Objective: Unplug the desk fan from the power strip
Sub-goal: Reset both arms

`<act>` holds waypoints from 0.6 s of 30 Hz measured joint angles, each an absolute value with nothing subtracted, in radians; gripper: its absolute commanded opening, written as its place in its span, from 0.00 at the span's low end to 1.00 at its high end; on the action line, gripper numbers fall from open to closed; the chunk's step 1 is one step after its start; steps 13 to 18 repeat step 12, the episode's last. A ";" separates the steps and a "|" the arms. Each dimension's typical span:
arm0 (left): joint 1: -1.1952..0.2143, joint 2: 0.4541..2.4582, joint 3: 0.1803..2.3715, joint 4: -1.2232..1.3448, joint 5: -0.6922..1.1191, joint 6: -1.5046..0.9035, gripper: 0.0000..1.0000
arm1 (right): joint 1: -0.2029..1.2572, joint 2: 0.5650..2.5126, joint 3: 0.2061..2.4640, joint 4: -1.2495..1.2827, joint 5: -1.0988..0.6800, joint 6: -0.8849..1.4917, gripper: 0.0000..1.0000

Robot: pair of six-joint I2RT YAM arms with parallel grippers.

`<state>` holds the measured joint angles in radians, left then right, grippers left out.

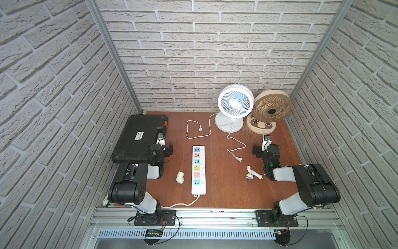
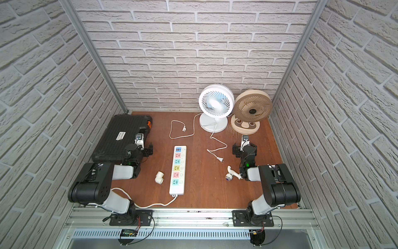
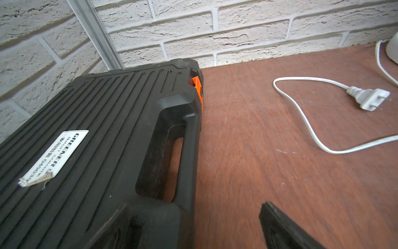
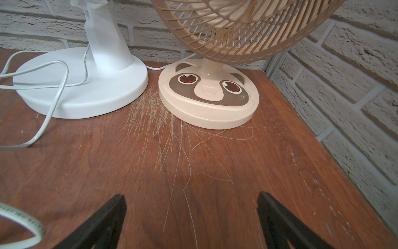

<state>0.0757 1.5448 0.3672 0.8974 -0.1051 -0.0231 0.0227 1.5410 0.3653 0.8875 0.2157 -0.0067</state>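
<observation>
The white power strip (image 1: 198, 170) (image 2: 178, 170) lies lengthwise mid-table, and none of its pastel sockets holds a plug. Two fans stand at the back right, a white desk fan (image 1: 234, 105) (image 4: 81, 86) and a beige one (image 1: 271, 107) (image 4: 209, 94). One white plug (image 1: 239, 159) (image 2: 220, 159) lies loose right of the strip, its cord running to the white fan's base. Another plug (image 1: 200, 128) (image 3: 370, 98) lies loose behind the strip. My left gripper (image 1: 170, 148) (image 3: 193, 226) is open beside the black case. My right gripper (image 1: 257, 151) (image 4: 191, 207) is open over bare wood, facing the fan bases.
A black tool case (image 1: 140, 138) (image 3: 97, 140) fills the back left. A white pipe elbow (image 1: 179, 177) lies left of the strip and a white tap fitting (image 1: 253, 173) near the right arm. The strip's own cord (image 1: 183, 203) trails to the front edge. Brick walls close three sides.
</observation>
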 measured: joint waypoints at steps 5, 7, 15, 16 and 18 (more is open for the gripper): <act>0.076 1.545 0.369 0.896 -0.102 -0.023 0.98 | 0.023 1.541 0.365 0.887 0.215 -0.007 0.99; 0.076 1.545 0.370 0.894 -0.102 -0.023 0.98 | 0.023 1.541 0.365 0.886 0.214 -0.007 0.99; 0.076 1.545 0.370 0.894 -0.101 -0.023 0.98 | 0.023 1.541 0.365 0.886 0.212 -0.007 0.99; 0.076 1.545 0.370 0.894 -0.101 -0.023 0.98 | 0.023 1.541 0.365 0.886 0.212 -0.007 0.99; 0.076 1.545 0.370 0.894 -0.101 -0.023 0.98 | 0.023 1.541 0.365 0.886 0.212 -0.007 0.99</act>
